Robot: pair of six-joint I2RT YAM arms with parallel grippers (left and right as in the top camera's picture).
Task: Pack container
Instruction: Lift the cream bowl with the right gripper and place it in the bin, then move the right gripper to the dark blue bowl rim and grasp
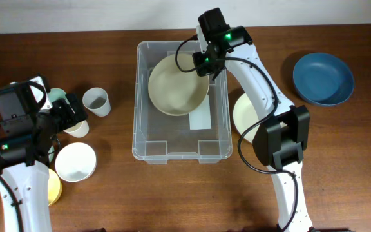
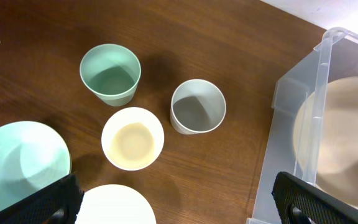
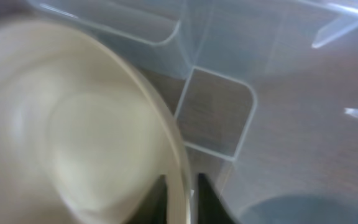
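The clear plastic container (image 1: 140,132) stands mid-table with a white label (image 1: 200,118) on its base. My right gripper (image 1: 207,66) is shut on the rim of a large cream bowl (image 1: 176,86) and holds it tilted inside the container's far half. In the right wrist view the bowl (image 3: 67,143) fills the left, its rim pinched between the fingers (image 3: 180,200), with the container's moulded corner (image 3: 219,118) beside it. My left gripper (image 2: 173,202) is open and empty, hovering over the cups left of the container (image 2: 291,93).
Left of the container stand a grey cup (image 1: 96,101), a green cup (image 2: 110,73), a cream cup (image 2: 132,138), a white bowl (image 1: 76,161), a pale green bowl (image 2: 17,162) and a yellow one (image 1: 54,187). Right of it are a cream plate (image 1: 245,115) and a blue plate (image 1: 323,78).
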